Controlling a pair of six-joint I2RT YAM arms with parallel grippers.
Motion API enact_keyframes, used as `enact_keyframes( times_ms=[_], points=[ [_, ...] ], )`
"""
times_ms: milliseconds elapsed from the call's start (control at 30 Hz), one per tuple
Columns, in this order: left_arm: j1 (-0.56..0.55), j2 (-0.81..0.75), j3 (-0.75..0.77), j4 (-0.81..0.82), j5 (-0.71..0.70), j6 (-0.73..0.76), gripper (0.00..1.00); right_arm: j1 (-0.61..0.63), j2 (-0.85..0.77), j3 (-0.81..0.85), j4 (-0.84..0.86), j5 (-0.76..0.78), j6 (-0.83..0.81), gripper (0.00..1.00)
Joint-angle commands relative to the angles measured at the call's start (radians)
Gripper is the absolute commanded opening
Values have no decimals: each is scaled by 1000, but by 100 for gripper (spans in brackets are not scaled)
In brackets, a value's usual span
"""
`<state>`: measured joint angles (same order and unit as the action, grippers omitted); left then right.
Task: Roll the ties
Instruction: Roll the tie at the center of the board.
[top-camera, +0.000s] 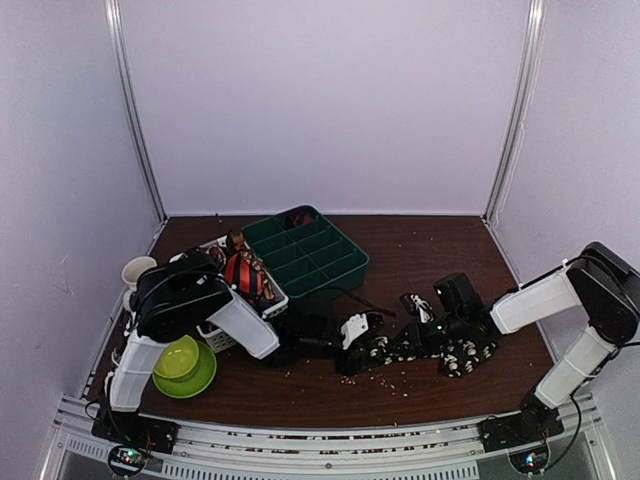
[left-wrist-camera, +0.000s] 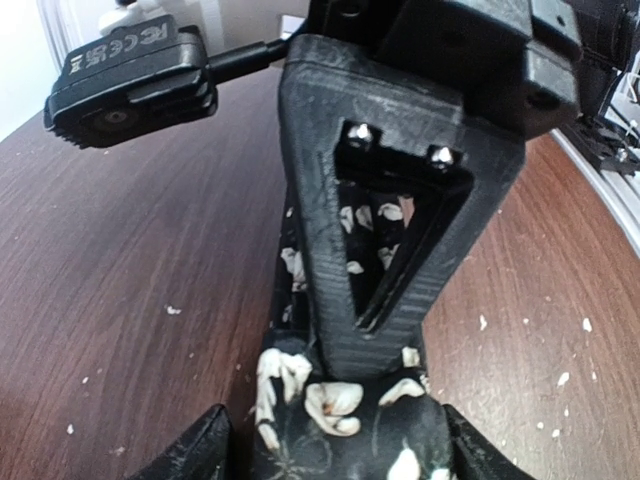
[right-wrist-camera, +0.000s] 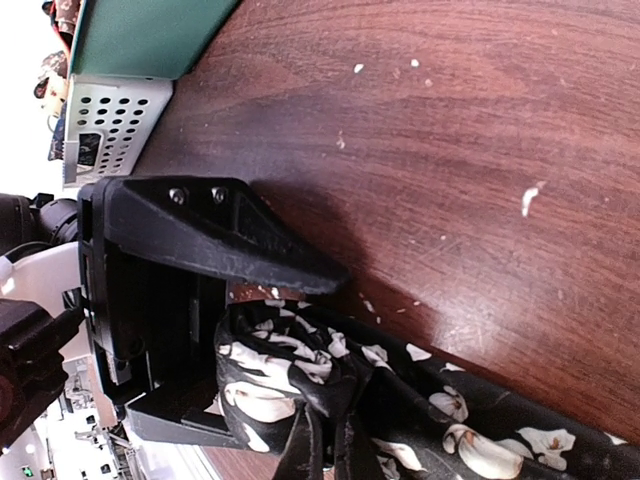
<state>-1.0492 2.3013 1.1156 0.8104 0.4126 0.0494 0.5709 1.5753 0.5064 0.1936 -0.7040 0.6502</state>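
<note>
From the left wrist, the left gripper (left-wrist-camera: 340, 458) is standing with its jaws wide, one on either side of the black flowered tie (left-wrist-camera: 330, 400), which is lying between them on the table (left-wrist-camera: 150, 270). Just ahead of them the right gripper (left-wrist-camera: 365, 350) is pressing down, its jaws pinched shut on the same tie. The roll seems to be well under way. Next, the left jaws probably need to close on the bunched end and turn it while the right jaws are feeding fabric.

From the right wrist, the left jaws are showing well parted, with the tie's bunched end sitting between them. Whether it is touching either, I cannot tell.

From above, both jaws are sitting close together over the tie, and its free length is trailing behind the right jaws. The striped tie (top-camera: 243, 272) is lying in the basket (top-camera: 276, 298), well apart from both.
</note>
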Motion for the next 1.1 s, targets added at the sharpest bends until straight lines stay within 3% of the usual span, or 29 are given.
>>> enact_keyframes(
  times_ms=[0, 67, 167, 333, 367, 500, 600, 767, 1067],
  points=[
    [-16, 40, 25, 62, -6, -29, 65, -13, 43, -39, -240, 207, -43, 0],
    [-18, 43, 25, 65, -7, -32, 61, -14, 44, -41, -240, 209, -43, 0],
    [-21, 44, 31, 44, -16, -32, 44, -13, 38, -47, -208, 179, -39, 0],
    [-15, -65, -54, -80, 0, 25, 25, 23, -7, -59, -43, 59, 28, 0],
    [-13, -93, -65, -151, 10, 53, 23, 33, -14, -58, -4, 39, 45, 4],
    [-13, -147, -76, -385, 3, 147, 20, 44, -41, -71, 156, -17, 144, 31],
    [-12, -149, -87, -408, -4, 155, 20, 45, -46, -69, 244, -43, 191, 38],
    [-12, -144, -70, -416, -15, 151, 20, 68, -33, -69, 327, -65, 245, 40],
    [-12, -138, -60, -428, -15, 150, 21, 101, 21, -3, 196, -36, 185, 33]
  ],
)
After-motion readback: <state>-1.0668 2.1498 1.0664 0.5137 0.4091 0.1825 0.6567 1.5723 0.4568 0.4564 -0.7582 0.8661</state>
